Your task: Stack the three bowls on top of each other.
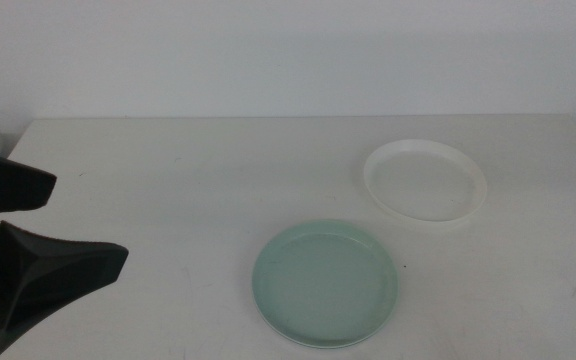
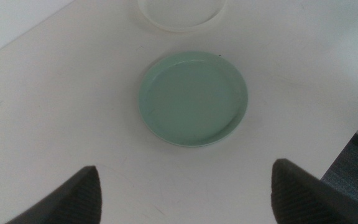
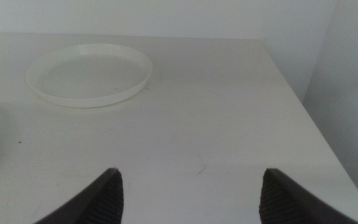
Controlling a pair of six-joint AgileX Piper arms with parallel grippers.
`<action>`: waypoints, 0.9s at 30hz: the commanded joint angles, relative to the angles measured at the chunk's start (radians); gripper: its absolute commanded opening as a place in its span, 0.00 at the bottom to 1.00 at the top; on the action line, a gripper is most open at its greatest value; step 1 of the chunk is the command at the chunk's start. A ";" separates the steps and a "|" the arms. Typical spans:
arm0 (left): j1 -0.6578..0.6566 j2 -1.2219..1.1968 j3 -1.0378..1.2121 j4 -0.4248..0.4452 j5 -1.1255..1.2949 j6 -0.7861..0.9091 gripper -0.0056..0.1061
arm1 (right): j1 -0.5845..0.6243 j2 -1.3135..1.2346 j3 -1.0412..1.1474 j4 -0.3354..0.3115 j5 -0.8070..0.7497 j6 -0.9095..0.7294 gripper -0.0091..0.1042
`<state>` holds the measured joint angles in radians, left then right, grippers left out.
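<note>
Nearest the camera, the left gripper (image 1: 63, 225) hangs at the left edge of the table (image 1: 168, 190), jaws spread wide and holding nothing. The right gripper (image 3: 188, 186) is out of the middle view; its wrist camera shows its jaws apart and empty too, near the table's right side.

Further in sits the green bowl (image 1: 326, 283), flat on the table; a pale rim peeks out beneath its near edge, possibly the grey bowl already under it, though I can't be sure. Beyond it, to the right and only a small gap away, lies the white bowl (image 1: 425, 182).

My read: the white one goes next. Pinch its low rim, lift level, centre it over the green, then set it down gently.
</note>
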<state>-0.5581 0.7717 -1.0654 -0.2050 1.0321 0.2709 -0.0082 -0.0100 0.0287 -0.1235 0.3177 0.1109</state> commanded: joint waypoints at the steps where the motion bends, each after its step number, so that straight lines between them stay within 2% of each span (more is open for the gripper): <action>1: -0.001 -0.005 -0.024 -0.018 -0.052 -0.003 0.99 | -0.007 -0.025 -0.018 0.000 -0.053 -0.013 0.57; 5: -0.001 -0.005 -0.024 -0.018 -0.052 -0.003 0.99 | -0.007 0.042 -0.149 0.040 0.070 -0.013 0.57; 14: -0.001 -0.005 -0.024 -0.017 -0.052 -0.003 0.99 | -0.007 0.483 -0.621 0.040 0.334 -0.013 0.57; 20: -0.001 -0.005 -0.024 -0.017 -0.052 -0.003 0.99 | -0.007 0.830 -0.860 0.078 0.348 -0.019 0.57; 22: -0.001 -0.005 -0.024 -0.017 -0.052 -0.003 0.99 | -0.007 0.944 -0.949 0.106 0.389 -0.019 0.57; 27: -0.001 -0.005 -0.024 -0.017 -0.052 -0.003 0.99 | -0.007 1.224 -1.169 0.124 0.474 -0.017 0.57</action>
<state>-0.5581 0.7717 -1.0654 -0.2050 1.0330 0.2720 -0.0082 1.1638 -1.0614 0.0000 0.8170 0.1031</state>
